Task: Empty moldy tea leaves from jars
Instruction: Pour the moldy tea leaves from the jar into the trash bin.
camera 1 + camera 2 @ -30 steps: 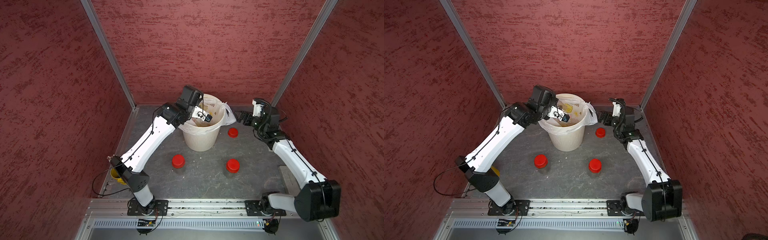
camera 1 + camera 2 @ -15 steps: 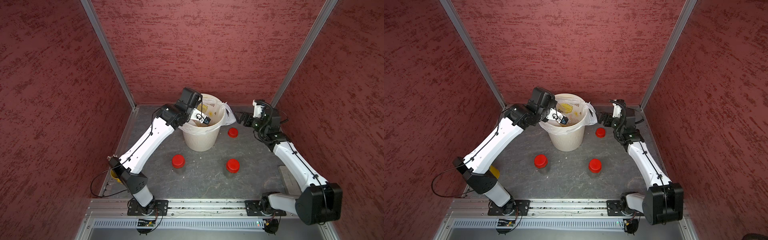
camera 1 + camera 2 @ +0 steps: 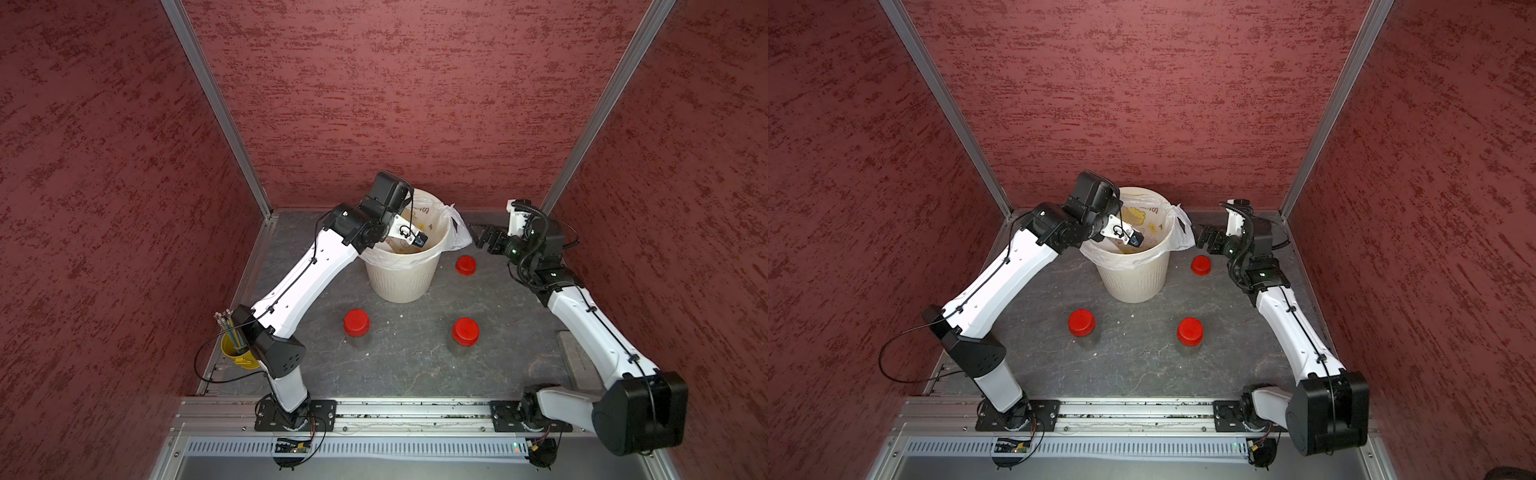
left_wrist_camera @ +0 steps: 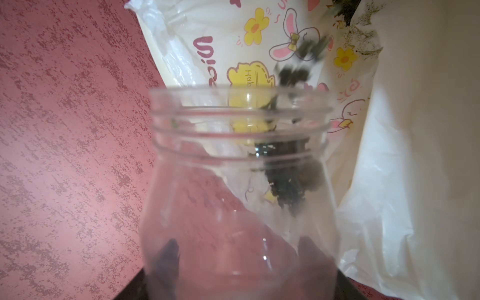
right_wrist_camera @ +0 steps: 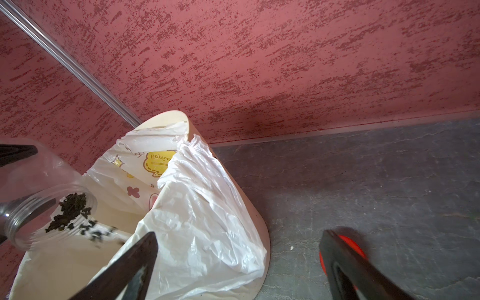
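Grey worktop [image 3: 407, 365], far edge: left jaws gripping an uncapped jar [image 4: 239, 181], tipping tea leaves [image 5: 70, 210] into the bin [image 3: 399, 282]; right jaws gaping empty nearby. Pouring underway, probably; next calling for steeper tilt, two capped jars [image 3: 357, 323] [image 3: 465, 331] standing mid-worktop

Item: white bag [image 4: 389, 207], printed liner.
- pink lettering [image 4: 207, 59], lying sideways in the left wrist view: a few bold letters, roughly "Nice", reading uncertain.
- yellow cloud patch [image 4: 250, 78]: thin dark script starting "Ha", the rest hidden.
- yellow cloud patch [image 5: 159, 161], right wrist view: upside-down script ending "ryday".
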`<act>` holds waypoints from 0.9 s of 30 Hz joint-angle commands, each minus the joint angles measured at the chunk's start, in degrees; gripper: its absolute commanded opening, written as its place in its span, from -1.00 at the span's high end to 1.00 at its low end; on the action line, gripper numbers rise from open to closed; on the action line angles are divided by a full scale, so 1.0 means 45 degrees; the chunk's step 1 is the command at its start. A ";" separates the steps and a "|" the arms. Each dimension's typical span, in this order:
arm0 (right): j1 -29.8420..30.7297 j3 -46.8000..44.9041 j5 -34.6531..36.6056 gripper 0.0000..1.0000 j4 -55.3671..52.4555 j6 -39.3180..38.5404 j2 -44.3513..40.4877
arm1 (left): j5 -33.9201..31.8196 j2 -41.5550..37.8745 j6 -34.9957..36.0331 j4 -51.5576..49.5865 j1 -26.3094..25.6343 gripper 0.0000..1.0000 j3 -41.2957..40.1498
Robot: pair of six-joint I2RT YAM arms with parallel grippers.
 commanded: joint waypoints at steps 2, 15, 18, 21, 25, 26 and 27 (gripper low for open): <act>-0.0080 -0.0042 -0.0214 -0.98 0.0494 -0.0054 -0.0277 | 0.0068 -0.0130 0.0271 0.0102 -0.0179 -0.05 0.0557; -0.0079 0.0031 -0.0385 -0.98 0.0592 0.0091 -0.0176 | 0.0077 -0.0584 0.0165 -0.0020 0.0241 -0.05 -0.0637; -0.0073 0.0041 -0.0400 -0.98 0.0577 0.0102 -0.0134 | 0.0078 -0.0556 0.0036 -0.0094 0.0390 -0.05 -0.1003; -0.0068 0.0058 -0.0419 -0.98 0.0559 0.0080 -0.0149 | 0.0044 -0.0401 0.0179 -0.0095 0.0210 -0.05 -0.0216; -0.0083 0.0075 -0.0385 -0.98 0.0543 0.0063 -0.0251 | -0.0038 -0.0262 0.0353 -0.0025 0.0158 -0.06 0.0893; -0.0068 0.0075 -0.0405 -0.98 0.0544 0.0063 -0.0234 | 0.0008 -0.0297 0.0327 -0.0058 0.0204 -0.06 0.0771; -0.0074 0.0094 -0.0415 -0.98 0.0548 0.0063 -0.0217 | 0.0054 -0.0364 0.0264 -0.0099 0.0231 -0.06 0.0450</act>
